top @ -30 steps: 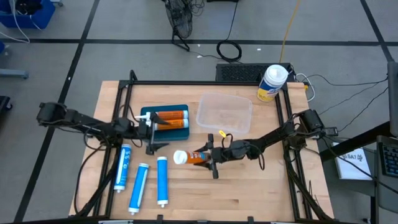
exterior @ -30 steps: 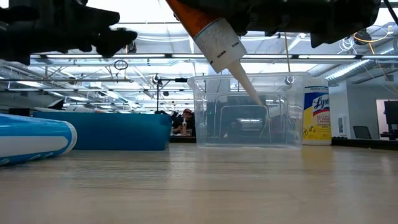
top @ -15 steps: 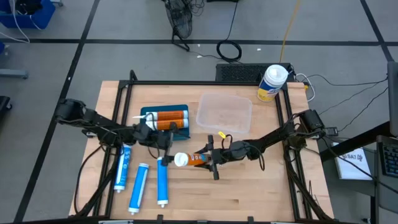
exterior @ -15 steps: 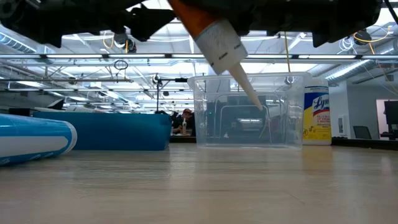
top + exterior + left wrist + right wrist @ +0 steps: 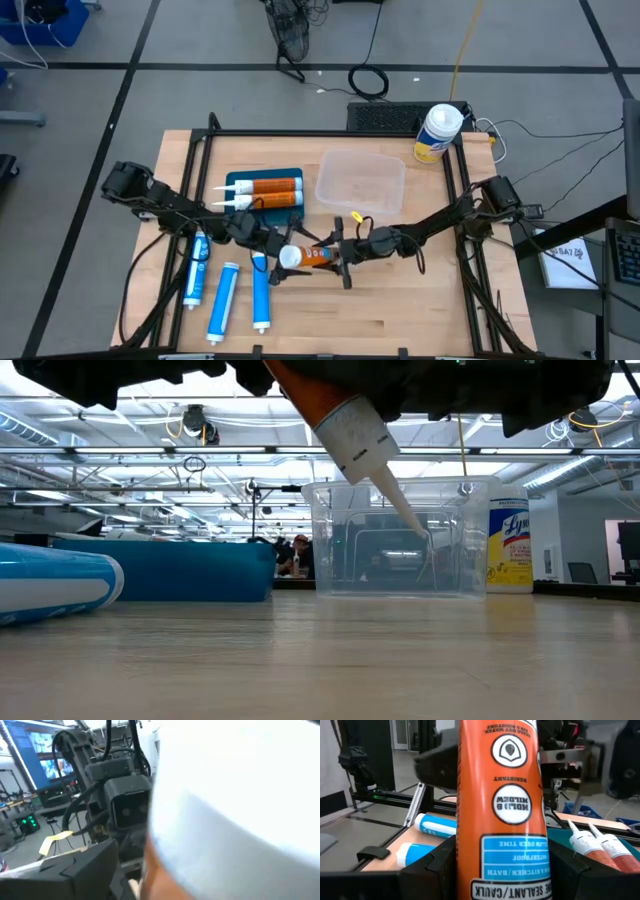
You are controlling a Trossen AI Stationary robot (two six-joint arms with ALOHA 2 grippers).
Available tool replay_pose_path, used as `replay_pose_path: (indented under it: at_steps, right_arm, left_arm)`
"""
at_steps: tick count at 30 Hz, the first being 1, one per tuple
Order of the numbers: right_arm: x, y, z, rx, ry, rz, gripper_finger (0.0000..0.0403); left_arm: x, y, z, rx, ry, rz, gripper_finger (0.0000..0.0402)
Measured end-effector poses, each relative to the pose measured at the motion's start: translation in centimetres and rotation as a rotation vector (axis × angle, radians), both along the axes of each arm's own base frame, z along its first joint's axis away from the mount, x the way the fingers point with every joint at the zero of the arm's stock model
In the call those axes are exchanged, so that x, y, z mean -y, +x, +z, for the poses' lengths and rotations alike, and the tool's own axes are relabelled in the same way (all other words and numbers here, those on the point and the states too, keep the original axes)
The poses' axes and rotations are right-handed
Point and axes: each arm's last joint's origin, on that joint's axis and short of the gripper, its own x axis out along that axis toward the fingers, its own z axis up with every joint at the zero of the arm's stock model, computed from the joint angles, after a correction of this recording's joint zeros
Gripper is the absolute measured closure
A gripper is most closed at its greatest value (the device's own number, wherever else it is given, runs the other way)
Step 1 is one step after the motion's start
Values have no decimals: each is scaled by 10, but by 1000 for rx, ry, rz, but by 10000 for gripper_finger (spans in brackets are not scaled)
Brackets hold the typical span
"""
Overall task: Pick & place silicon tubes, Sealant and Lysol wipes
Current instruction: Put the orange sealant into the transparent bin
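Observation:
My right gripper (image 5: 335,256) is shut on an orange sealant tube (image 5: 312,256) with a white nozzle end (image 5: 290,257), held above the table's middle. My left gripper (image 5: 272,248) is open right at the tube's white base end, which fills the left wrist view (image 5: 235,810). Two more orange tubes (image 5: 268,190) lie in a blue tray (image 5: 262,207). Three blue silicone tubes (image 5: 224,298) lie flat at the near left. The yellow Lysol wipes canister (image 5: 437,133) stands upright at the far right corner. My right gripper pinches the tube's orange body (image 5: 497,845) between its two fingers (image 5: 437,867), which lie across the tube. The tube is lifted clear of the table and tilted, its nozzle (image 5: 400,510) slanting downward. My left gripper stands at the white base end; I cannot tell whether it touches.
A clear plastic container (image 5: 360,182) stands beyond the tube, right of the tray. A black frame rail (image 5: 330,133) runs around the table top. Bare wood lies toward the near right (image 5: 400,310).
My left gripper has left the blue tray and gone toward the table's right and near edges, up to the white base end of the tube that my right gripper holds.

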Motion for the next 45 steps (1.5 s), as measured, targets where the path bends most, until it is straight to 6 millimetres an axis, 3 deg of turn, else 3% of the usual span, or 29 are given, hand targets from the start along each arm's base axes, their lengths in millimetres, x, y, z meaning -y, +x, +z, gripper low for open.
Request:
replay_pose_path:
  at_steps: [5,18,21,27,32,38,41,45]
  right_arm:
    - [0,0,0,1,0,0,202]
    - [0,0,0,-3,0,-2,202]
    - [0,0,-1,-9,5,-8,202]
    - [2,0,-3,-27,11,-27,202]
    - [1,1,-2,-35,29,-14,199]
    - [3,2,-3,-44,34,-33,177]
    - [4,1,-3,-49,48,-66,169]
    - [-2,-1,-13,-113,46,-29,167]
  left_arm:
    - [2,0,1,-20,-67,-8,4]
    - [-5,3,-3,-45,-19,28,16]
    - [-6,3,-5,-63,13,98,59]
    - [-7,3,-7,-76,24,157,205]
    - [-5,-5,3,-90,46,189,205]
    - [0,-27,22,-135,92,343,205]
    - [3,-36,22,-170,157,413,205]
    - [-1,-47,21,-214,237,717,205]
